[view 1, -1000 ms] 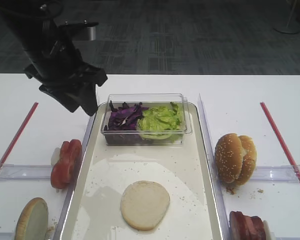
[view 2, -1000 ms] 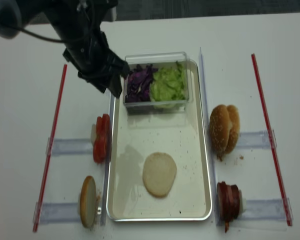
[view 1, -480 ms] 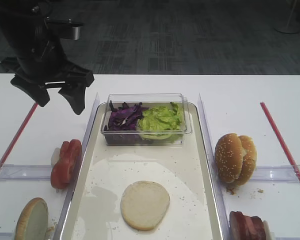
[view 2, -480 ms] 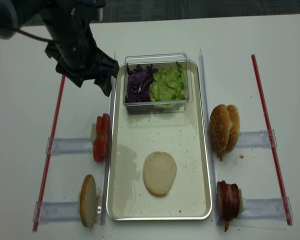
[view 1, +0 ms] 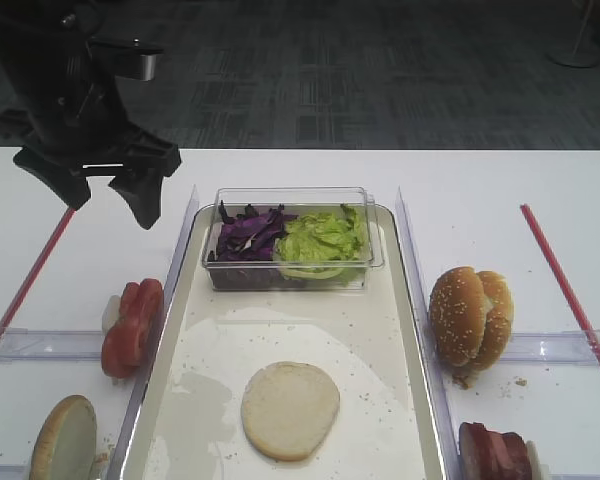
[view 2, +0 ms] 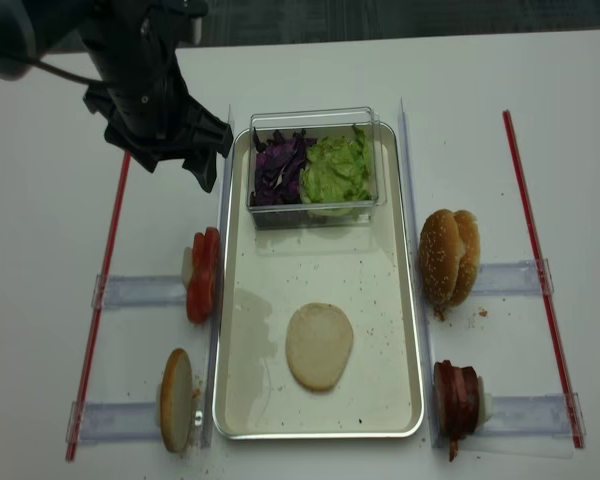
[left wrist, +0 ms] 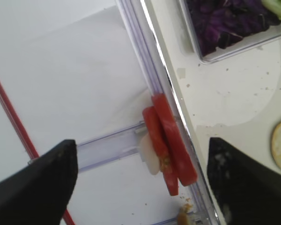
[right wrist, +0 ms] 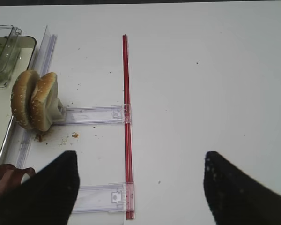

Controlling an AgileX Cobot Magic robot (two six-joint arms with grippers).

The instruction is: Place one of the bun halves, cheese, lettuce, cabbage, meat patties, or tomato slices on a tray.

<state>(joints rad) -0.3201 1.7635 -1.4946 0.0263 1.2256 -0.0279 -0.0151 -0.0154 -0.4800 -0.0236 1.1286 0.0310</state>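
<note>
A flat cream bun half (view 1: 290, 410) (view 2: 319, 346) lies on the tray (view 1: 280, 330) near its front. Lettuce (view 1: 322, 240) and cabbage (view 1: 247, 235) fill a clear tub at the tray's far end. Tomato slices (view 1: 132, 325) (left wrist: 171, 140) stand on edge left of the tray, and meat patties (view 1: 495, 450) sit at the front right. My left gripper (view 1: 110, 200) (left wrist: 141, 150) hangs open and empty above the table, left of the tub and beyond the tomato. The right gripper (right wrist: 139, 159) is open and empty over bare table. Cheese is out of view.
Sesame buns (view 1: 470, 315) (right wrist: 35, 101) stand on a clear holder right of the tray. Another bun half (view 1: 65, 440) stands on edge at the front left. Red strips (view 1: 30, 275) (right wrist: 126, 126) run along both sides of the table.
The left gripper has moved left, away from the tub's corner, and its jaws have opened wider. The bun half and the other food have not moved.
</note>
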